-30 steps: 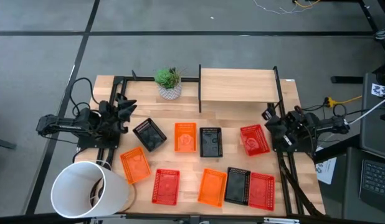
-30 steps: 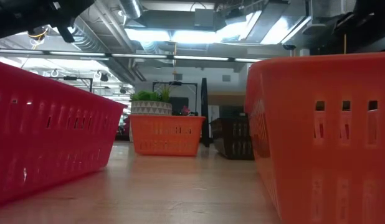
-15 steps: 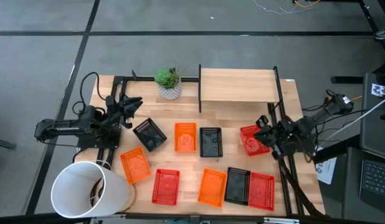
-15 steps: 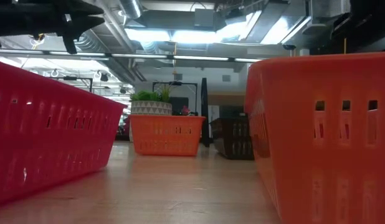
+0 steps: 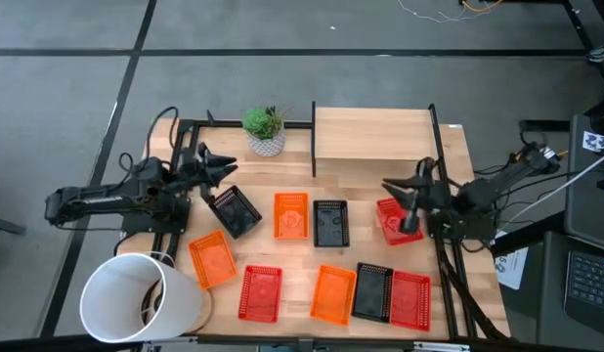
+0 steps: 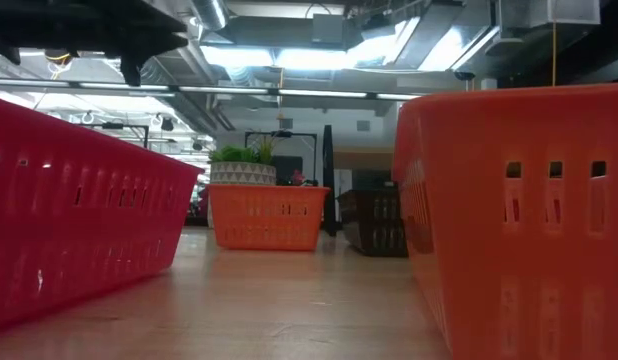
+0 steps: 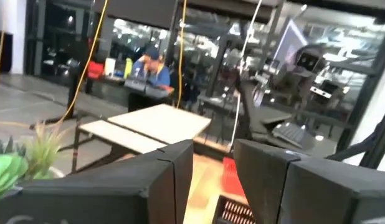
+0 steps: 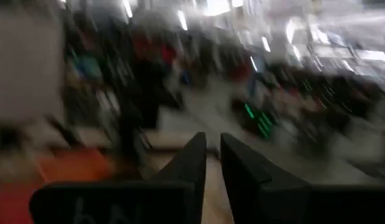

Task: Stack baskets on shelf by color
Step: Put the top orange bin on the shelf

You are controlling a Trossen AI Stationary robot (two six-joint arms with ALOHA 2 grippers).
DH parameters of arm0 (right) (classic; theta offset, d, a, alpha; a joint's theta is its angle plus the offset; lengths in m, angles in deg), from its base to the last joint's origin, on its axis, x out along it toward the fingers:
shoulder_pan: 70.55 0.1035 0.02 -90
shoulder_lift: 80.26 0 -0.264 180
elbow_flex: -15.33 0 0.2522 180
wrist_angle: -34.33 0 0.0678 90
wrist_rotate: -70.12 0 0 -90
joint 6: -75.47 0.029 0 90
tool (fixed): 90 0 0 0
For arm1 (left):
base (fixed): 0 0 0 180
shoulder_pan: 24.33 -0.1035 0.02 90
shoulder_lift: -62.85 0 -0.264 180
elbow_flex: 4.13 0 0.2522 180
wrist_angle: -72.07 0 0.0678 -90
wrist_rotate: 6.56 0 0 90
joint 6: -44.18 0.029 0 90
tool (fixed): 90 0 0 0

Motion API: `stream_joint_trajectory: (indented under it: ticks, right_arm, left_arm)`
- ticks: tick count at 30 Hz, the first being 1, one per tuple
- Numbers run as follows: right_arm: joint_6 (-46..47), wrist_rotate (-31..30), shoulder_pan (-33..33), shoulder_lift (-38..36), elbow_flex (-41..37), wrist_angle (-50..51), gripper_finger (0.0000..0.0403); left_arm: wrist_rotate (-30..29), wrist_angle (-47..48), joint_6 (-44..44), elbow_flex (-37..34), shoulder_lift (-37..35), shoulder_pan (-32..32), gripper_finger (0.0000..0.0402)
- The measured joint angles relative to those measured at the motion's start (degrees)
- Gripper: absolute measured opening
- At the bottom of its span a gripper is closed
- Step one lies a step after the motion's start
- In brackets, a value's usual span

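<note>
Nine mesh baskets lie flat on the tabletop: a black one (image 5: 234,210) turned askew, orange (image 5: 290,215), black (image 5: 329,223) and red (image 5: 398,221) in the far row, and orange (image 5: 212,260), red (image 5: 260,291), orange (image 5: 332,293), black (image 5: 373,291) and red (image 5: 410,299) nearer. The shelf (image 5: 372,134) stands at the far edge with nothing on its board. My left gripper (image 5: 220,166) hovers open just beyond the askew black basket. My right gripper (image 5: 398,194) hangs over the far-row red basket, its fingers (image 8: 202,163) almost together.
A potted plant (image 5: 266,132) stands left of the shelf. A big white bucket (image 5: 141,298) lies at the table's near left corner. In the low view a red basket (image 6: 69,200) and an orange one (image 6: 519,220) fill the foreground. Black frame rails run along both table sides.
Both arms have reached inward from the table's sides. The left gripper has moved right, nearing the askew black basket. The right gripper has moved left until it is over the far-row red basket. No basket has moved.
</note>
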State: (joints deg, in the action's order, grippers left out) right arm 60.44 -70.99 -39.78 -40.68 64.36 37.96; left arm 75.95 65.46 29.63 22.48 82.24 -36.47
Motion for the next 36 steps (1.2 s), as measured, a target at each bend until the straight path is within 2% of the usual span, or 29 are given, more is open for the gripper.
stream_joint_trajectory:
  ticks: [3,6,9,13,18,23,28,36]
  right_arm:
    - [11.8,-2.1,-0.3,1.3,9.7,27.0,0.0053]
    - [24.8,0.3,-0.2,2.0,16.4,46.1,0.0053]
    - [38.0,5.1,-0.2,1.9,20.2,59.9,0.0053]
    - [50.2,11.5,-0.2,2.1,20.5,71.0,0.0053]
    - [56.9,18.4,-0.2,2.6,17.2,74.4,0.0053]
    - [56.7,23.9,-0.2,3.1,14.1,72.7,0.0053]
    - [52.6,23.9,-0.2,3.4,12.8,70.6,0.0053]
    - [47.7,23.8,-0.2,3.4,12.8,65.8,0.0053]
  left_arm:
    - [-4.6,-0.1,0.0,0.0,1.9,0.0,0.011]
    - [-11.8,-1.1,-0.1,0.0,2.7,0.0,0.011]
    - [-14.4,-1.8,-0.1,0.0,3.2,0.0,0.011]
    - [-16.3,-2.0,-0.3,0.0,4.0,0.0,0.011]
    - [-17.0,-4.7,-1.4,0.0,4.5,0.0,0.011]
    - [-9.1,-6.3,0.7,0.0,5.0,0.0,0.011]
    - [-2.2,-6.3,3.0,0.0,5.0,0.2,0.011]
    - [3.3,-6.4,3.0,0.0,6.2,1.5,0.011]
